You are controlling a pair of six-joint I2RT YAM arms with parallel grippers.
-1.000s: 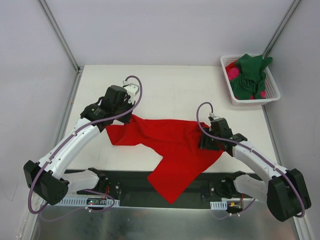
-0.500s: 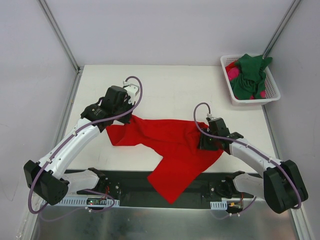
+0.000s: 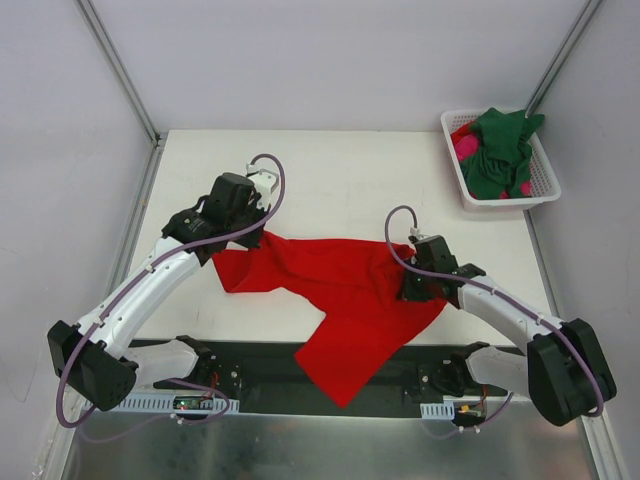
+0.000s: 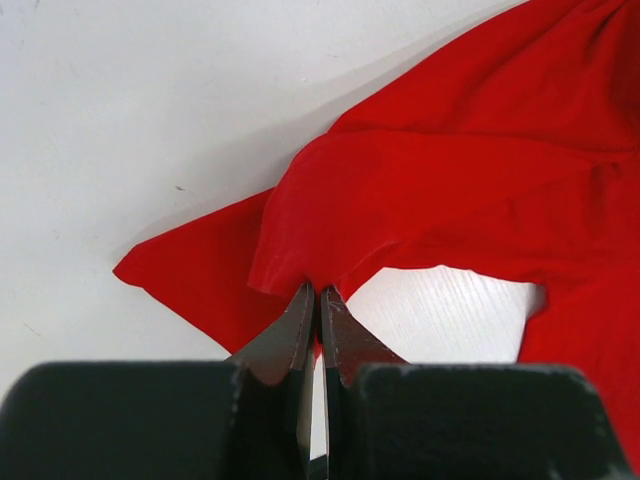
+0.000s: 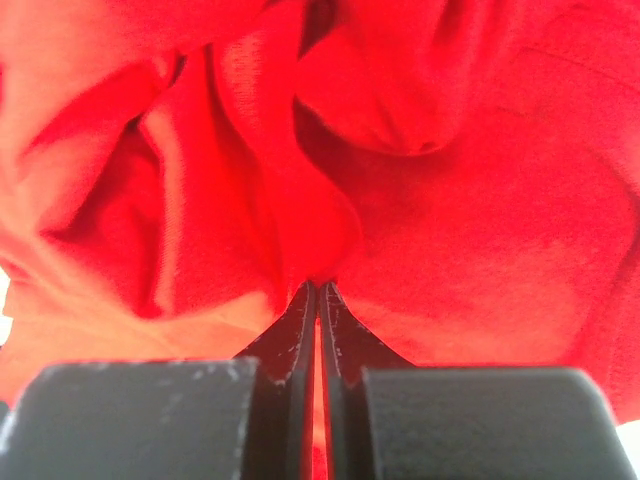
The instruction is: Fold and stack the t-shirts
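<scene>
A bright red t-shirt (image 3: 340, 290) lies crumpled across the middle of the table, one corner hanging over the near edge. My left gripper (image 3: 243, 243) is shut on a fold at the shirt's left end; in the left wrist view the red t-shirt (image 4: 450, 170) rises from the pinched tips of the left gripper (image 4: 320, 292). My right gripper (image 3: 403, 283) is shut on a ridge of cloth at the shirt's right side, and the red t-shirt (image 5: 450, 200) fills the right wrist view above the right gripper (image 5: 318, 288). A dark green t-shirt (image 3: 500, 150) and a magenta-pink t-shirt (image 3: 466, 148) sit in the basket.
A white slotted basket (image 3: 545, 182) stands at the table's back right corner. Metal frame posts (image 3: 120, 70) rise at the back corners. A black rail (image 3: 250, 362) runs along the near edge by the arm bases.
The right gripper has closed onto the red cloth after edging slightly left into the shirt. The left arm and its hold are unchanged.
</scene>
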